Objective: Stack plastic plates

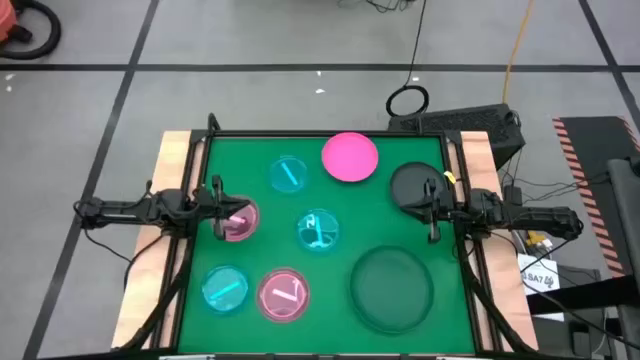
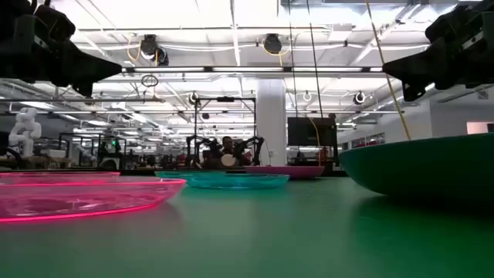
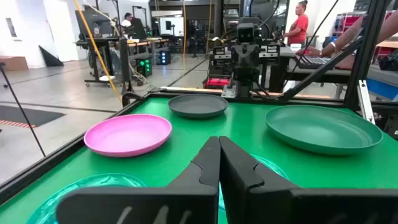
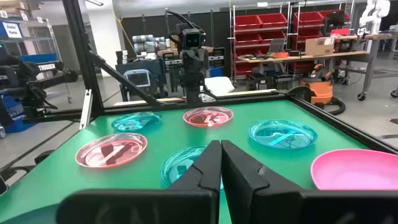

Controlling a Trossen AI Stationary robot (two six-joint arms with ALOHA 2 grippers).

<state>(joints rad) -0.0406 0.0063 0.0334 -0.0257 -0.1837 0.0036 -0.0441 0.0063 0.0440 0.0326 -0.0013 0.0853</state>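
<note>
We see eight plates spread out on the green surface (image 1: 330, 215), none on top of another, so we think the stacking has not started. They lie apart with room around each one, which should make each easy to reach.

Nearest to us, from left to right, are a clear blue plate (image 1: 225, 288), a clear pink plate (image 1: 283, 295) and the big dark green plate (image 1: 391, 288). We think the big one should go at the bottom, because it is the widest.

In the middle sits another clear blue plate (image 1: 318, 230).

Our left claw (image 1: 217, 208) waits at the left edge with its fingers together, holding nothing, and a clear pink plate (image 1: 240, 221) lies right under it.

Our right claw (image 1: 432, 208) waits at the right edge, also closed and empty, above the small black plate (image 1: 412, 184).

Farthest away lie a third clear blue plate (image 1: 289, 174) and the solid pink plate (image 1: 350, 157), well away from both claws.
</note>
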